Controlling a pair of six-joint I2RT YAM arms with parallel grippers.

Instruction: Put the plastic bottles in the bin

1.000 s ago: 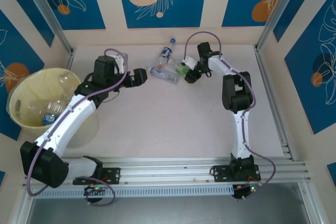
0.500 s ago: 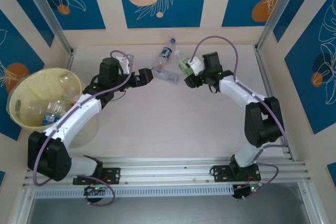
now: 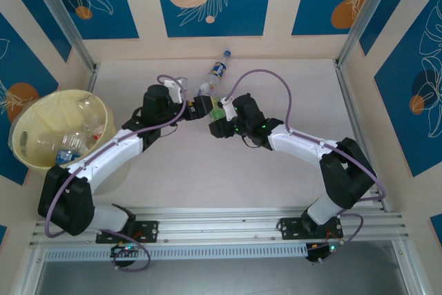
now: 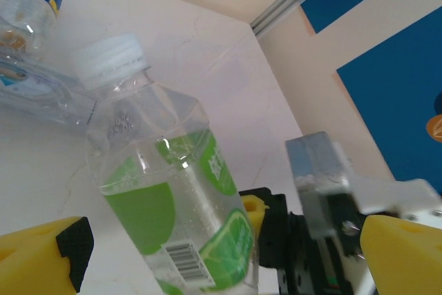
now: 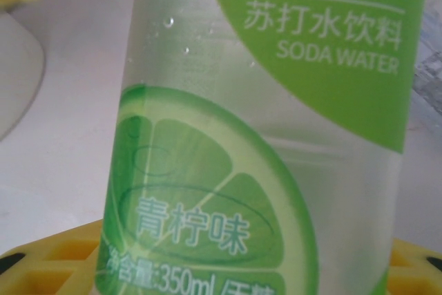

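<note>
Currently three bottles (image 3: 219,68) outside the one bin (image 3: 48,105) — right jaws grip the green-labelled bottle (image 4: 173,191), left jaws wide.

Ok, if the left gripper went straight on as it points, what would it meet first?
The green-label bottle the right gripper holds: it sits straight ahead between the open fingers of the left gripper. How near is hard to judge.

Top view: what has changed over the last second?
The right gripper, shut on the green-label bottle, carried it left. The open left gripper swung right to meet it and now straddles it. The blue-label bottle at the back and the bin stayed put.
</note>
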